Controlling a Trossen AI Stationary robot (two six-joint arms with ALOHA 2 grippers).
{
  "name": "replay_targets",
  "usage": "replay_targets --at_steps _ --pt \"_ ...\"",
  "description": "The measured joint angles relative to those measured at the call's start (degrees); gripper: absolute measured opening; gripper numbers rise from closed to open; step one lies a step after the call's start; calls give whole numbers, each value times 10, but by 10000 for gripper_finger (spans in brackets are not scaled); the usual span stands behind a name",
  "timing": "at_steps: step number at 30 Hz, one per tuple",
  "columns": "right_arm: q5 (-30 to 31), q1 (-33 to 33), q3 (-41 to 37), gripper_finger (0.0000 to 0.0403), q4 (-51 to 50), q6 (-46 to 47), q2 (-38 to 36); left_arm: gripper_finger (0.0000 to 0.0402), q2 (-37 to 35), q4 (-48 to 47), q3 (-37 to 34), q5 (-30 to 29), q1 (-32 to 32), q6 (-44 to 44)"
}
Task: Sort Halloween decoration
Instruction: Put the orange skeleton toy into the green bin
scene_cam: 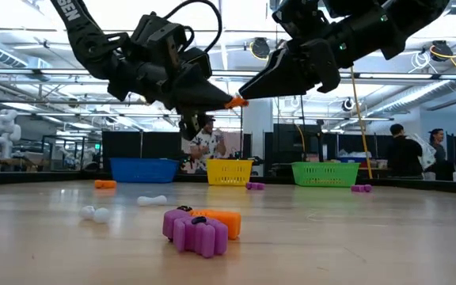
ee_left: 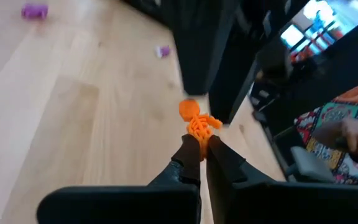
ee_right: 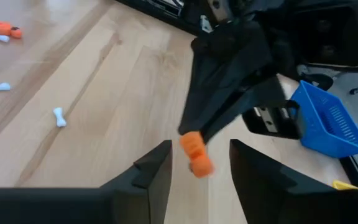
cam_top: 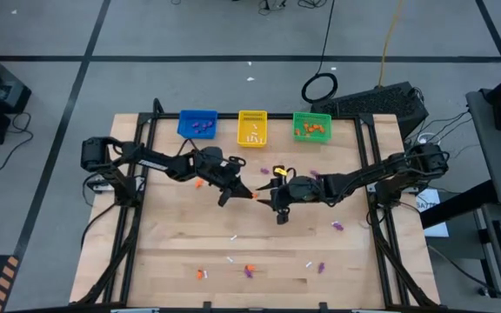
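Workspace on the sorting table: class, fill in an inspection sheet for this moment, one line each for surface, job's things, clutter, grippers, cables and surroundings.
Surface: wooden table, bare between trinkets.
Job's things: orange skeleton held up over the table's middle; purple, orange and white trinkets scattered; blue basket, yellow basket and green basket along the far edge, each holding some.
Clutter: nothing seen.
Grippers: left gripper shut on the orange skeleton; right gripper open, fingers either side of it.
Cables: black loop and yellow cable on the floor beyond.
Surroundings: people standing in the room behind.
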Motion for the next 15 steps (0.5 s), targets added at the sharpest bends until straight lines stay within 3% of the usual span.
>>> replay_targets --at_steps 10,15 --pt "11 0 0 128 10 8 0 2 0 40 1 0 0 -24" --pt "20 0 0 78 11 10 0 2 0 40 1 -1 0 -23"
